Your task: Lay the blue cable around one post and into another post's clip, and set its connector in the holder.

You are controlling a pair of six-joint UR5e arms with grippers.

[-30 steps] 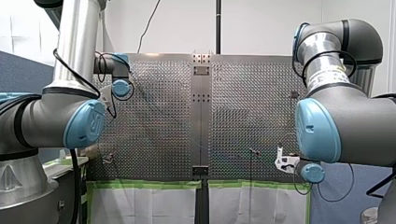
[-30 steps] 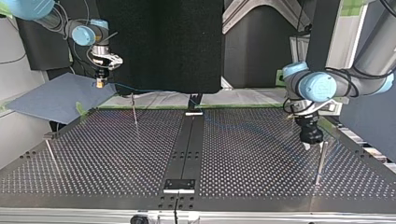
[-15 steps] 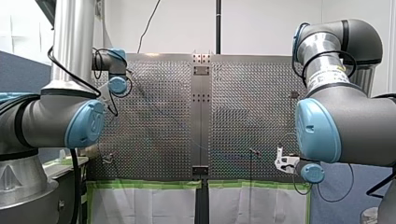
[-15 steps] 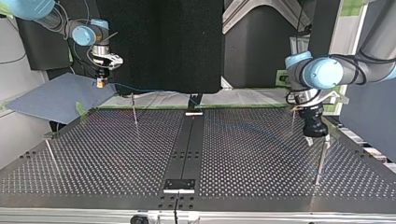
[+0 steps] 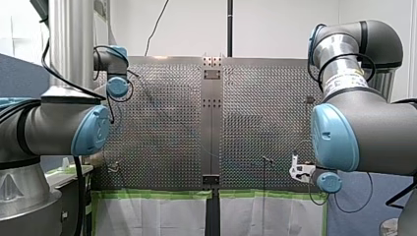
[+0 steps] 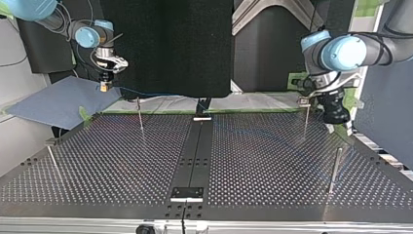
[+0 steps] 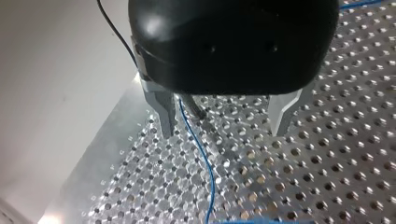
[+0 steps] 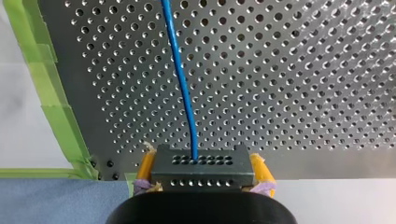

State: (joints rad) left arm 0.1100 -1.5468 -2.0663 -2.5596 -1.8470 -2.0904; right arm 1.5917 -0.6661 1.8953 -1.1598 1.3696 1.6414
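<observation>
A thin blue cable (image 8: 182,88) rises from a dark connector block (image 8: 203,171), and my right gripper (image 8: 203,155) is shut on that block with its yellow pads. In the top view this gripper (image 6: 104,87) hangs beyond the table's far left corner, and the cable (image 6: 146,94) trails from it toward the middle. My left gripper (image 7: 224,126) is open; the cable (image 7: 198,149) and a post tip (image 7: 194,108) lie between its metal fingers, untouched. In the top view it (image 6: 339,124) hovers by the clip-topped post (image 6: 305,122) at the right.
The perforated table (image 6: 97,170) carries more thin posts (image 6: 140,114) (image 6: 334,168) (image 6: 53,161). A small holder plate (image 6: 186,192) sits on the dark centre strip near the front edge. A blue-grey sheet (image 6: 53,102) lies off the far left corner. Green tape (image 8: 56,102) lines the far edge.
My left gripper has lifted and drawn back toward the top view's far right, away from the near right post. My right arm has stayed still with the connector.
</observation>
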